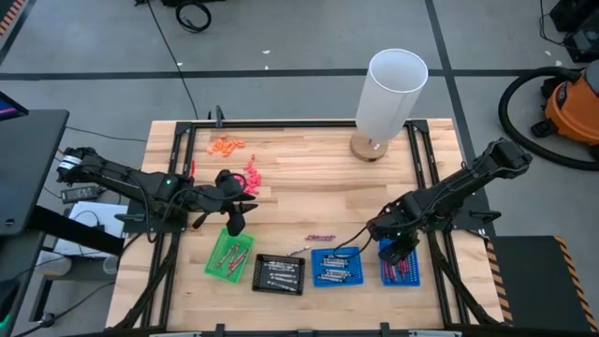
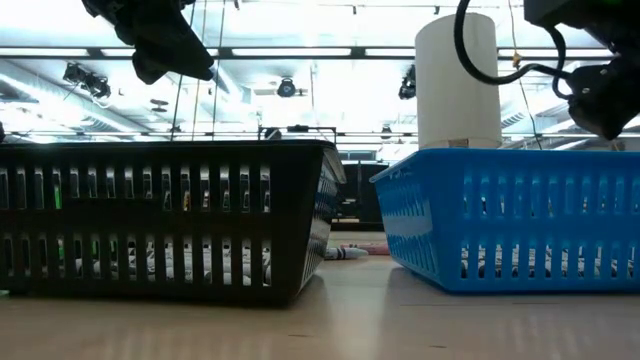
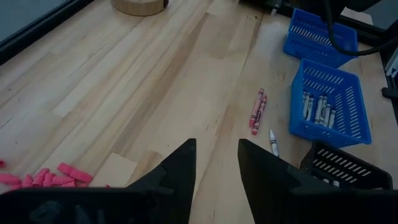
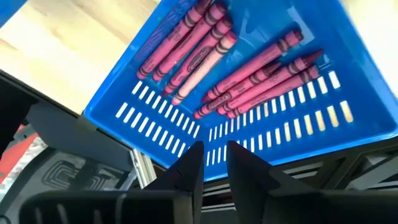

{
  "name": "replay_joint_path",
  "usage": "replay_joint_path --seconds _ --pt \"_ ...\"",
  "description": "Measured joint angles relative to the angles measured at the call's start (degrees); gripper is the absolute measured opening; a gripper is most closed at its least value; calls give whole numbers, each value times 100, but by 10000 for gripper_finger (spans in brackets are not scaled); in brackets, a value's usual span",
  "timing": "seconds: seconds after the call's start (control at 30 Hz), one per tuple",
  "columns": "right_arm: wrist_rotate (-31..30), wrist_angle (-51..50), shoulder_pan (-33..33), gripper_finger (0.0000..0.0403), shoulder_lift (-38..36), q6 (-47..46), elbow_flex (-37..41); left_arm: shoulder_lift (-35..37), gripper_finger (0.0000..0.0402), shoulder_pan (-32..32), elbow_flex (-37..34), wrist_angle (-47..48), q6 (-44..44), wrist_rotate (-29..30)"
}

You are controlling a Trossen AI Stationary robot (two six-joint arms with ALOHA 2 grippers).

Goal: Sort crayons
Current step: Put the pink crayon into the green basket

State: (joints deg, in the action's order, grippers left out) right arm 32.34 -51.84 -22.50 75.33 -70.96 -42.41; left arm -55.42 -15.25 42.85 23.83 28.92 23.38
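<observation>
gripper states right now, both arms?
Left gripper: open, empty, above the bare table near the pink bits.
Right gripper: slightly open, holding nothing, over the blue tray of mostly maroon crayons.

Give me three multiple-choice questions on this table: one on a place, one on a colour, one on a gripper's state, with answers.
1. The right gripper hangs over: A the green tray; B the rightmost blue slotted plastic tray; C the black tray.
2. The short paper-wrapped crayons in that tray are mostly: A grey-white; B green; C maroon.
3. The left gripper is: A open and empty; B shut on a crayon; C shut on a pink bit.
Answers: B, its wrist view looks into that tray; C, most wrappers are maroon; A, nothing sits between its parted fingers.
</observation>
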Motion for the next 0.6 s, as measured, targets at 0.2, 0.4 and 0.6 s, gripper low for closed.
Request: replay_joint_path --seconds 0.2,0.4,0.6 --pt "140 11 0 77 0 2 0 0 130 0 0 0 -152 0" --pt "481 98 0 77 0 7 -57 0 130 4 0 14 -185 1" --pt "579 128 58 77 0 96 -303 0 130 137 0 0 -49 4"
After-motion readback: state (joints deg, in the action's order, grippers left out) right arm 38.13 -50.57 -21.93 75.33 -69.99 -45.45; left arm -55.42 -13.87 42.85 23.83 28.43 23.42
